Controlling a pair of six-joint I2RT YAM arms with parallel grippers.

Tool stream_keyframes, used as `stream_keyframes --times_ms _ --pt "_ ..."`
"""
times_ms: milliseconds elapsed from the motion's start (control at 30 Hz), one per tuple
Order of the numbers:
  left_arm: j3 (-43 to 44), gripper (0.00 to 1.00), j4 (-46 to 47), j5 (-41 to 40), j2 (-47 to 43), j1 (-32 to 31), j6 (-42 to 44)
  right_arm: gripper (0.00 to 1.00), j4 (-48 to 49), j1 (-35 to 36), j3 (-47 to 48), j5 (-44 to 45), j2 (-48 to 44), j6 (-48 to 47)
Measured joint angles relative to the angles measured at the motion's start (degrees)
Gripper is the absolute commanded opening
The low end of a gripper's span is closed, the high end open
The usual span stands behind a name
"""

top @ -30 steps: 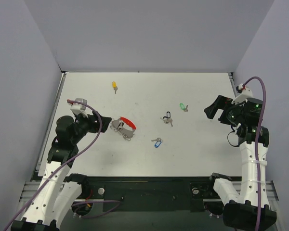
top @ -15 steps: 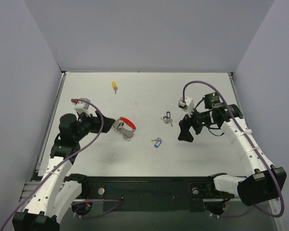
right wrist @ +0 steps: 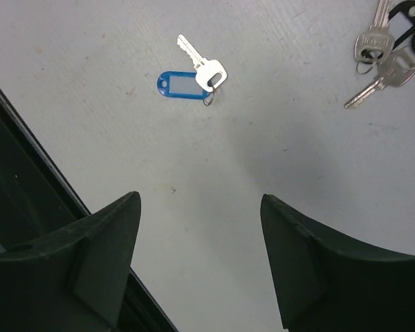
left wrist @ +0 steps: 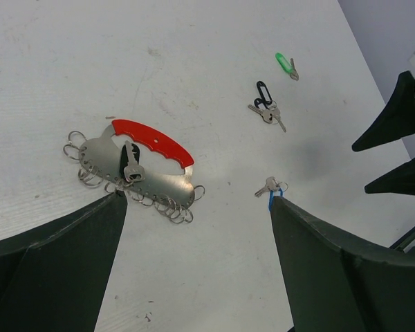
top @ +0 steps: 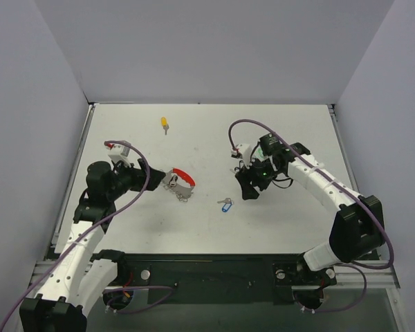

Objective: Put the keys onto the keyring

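Observation:
The keyring (top: pixel 180 180), a silver plate with a red arc and several small rings, lies left of centre and also shows in the left wrist view (left wrist: pixel 135 162). My left gripper (top: pixel 154 177) is open and empty just left of it (left wrist: pixel 197 200). The blue key (top: pixel 225 205) lies flat on the table (right wrist: pixel 187 81); in the left wrist view (left wrist: pixel 271 188) a finger partly hides it. My right gripper (top: pixel 247 188) is open and empty, a little up and right of the blue key (right wrist: pixel 199 199). The black key (left wrist: pixel 264 93) (right wrist: pixel 394 24) and the green key (left wrist: pixel 283 62) lie farther right. The yellow key (top: pixel 164 123) lies at the back.
My right arm (top: pixel 297 169) reaches across the right half of the table and covers the black and green keys in the top view. The table's dark front edge (right wrist: pixel 28 207) runs well away from the right gripper. Grey walls stand on three sides.
My right arm has swung from the far right edge to the middle of the table, still moving toward the blue key. My left arm has barely moved.

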Motion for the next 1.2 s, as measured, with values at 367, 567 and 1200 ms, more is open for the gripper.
stream_keyframes --times_ms 367,567,1200 --pt "0.0 0.95 0.2 0.0 0.3 2.9 0.0 0.48 12.4 5.9 -2.6 8.6 9.0 25.4" --pt "0.0 0.94 0.5 0.2 1.2 3.8 0.0 0.44 12.9 8.0 -2.1 9.0 13.3 27.7" --pt "0.0 0.94 0.7 0.6 1.6 4.0 -0.2 0.36 11.6 8.6 1.0 8.6 20.9 28.0"
